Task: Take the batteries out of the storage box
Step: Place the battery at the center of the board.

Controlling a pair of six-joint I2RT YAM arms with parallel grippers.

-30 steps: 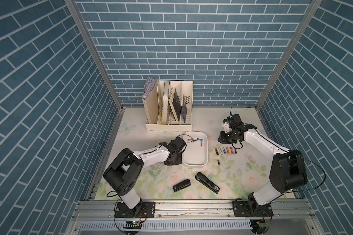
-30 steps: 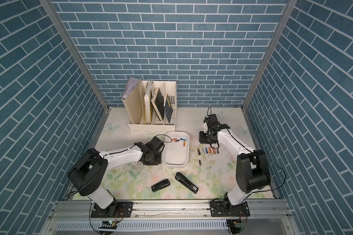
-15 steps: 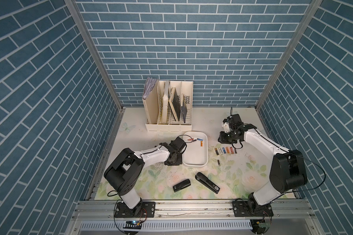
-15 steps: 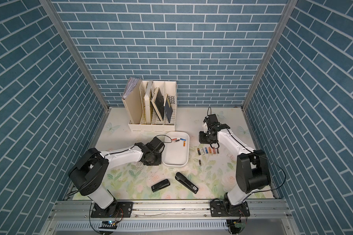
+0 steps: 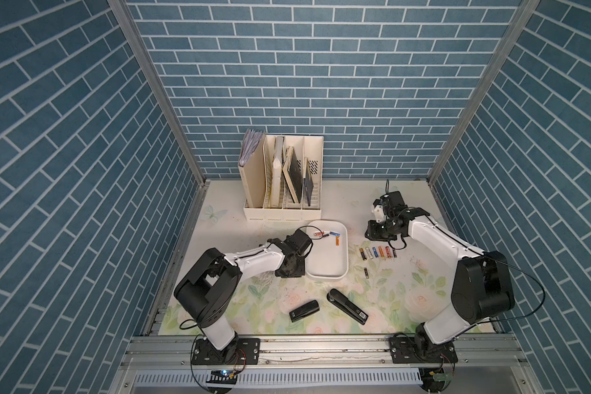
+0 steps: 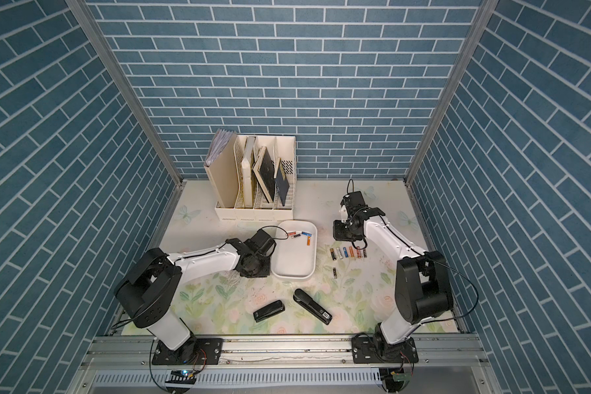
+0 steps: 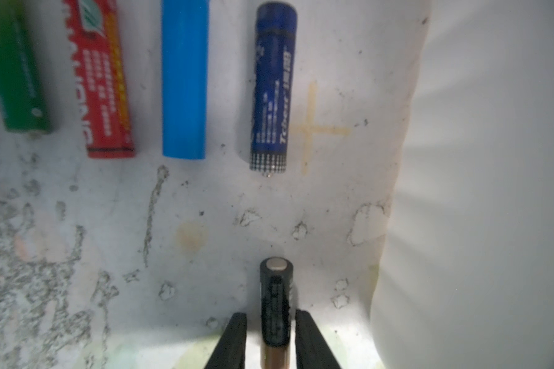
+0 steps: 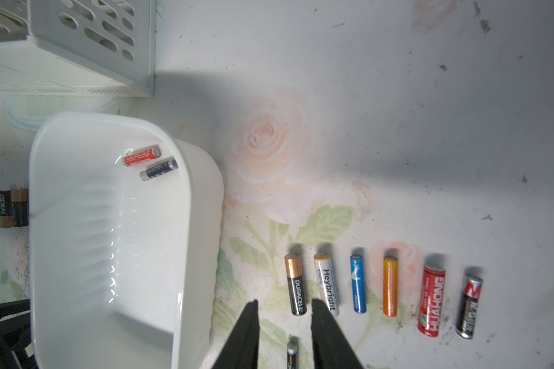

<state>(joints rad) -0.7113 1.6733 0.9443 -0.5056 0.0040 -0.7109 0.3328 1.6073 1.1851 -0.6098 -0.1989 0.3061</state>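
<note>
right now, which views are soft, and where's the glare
Left wrist view: soft throughout, the green battery blurred, the storage box wall washed out. Right wrist view: sharp, Duracell battery label readable, glare specks on the storage box's inner wall. Both top views: battery row too small to read.

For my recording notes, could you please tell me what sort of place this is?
Probably a robot test cell staged as a desk: two arms bolted to a metal rail, brick-patterned panel walls, and a file holder on a flowered mat.

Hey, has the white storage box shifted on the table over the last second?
No. The storage box keeps the same gap from the file holder in a top view.
</note>
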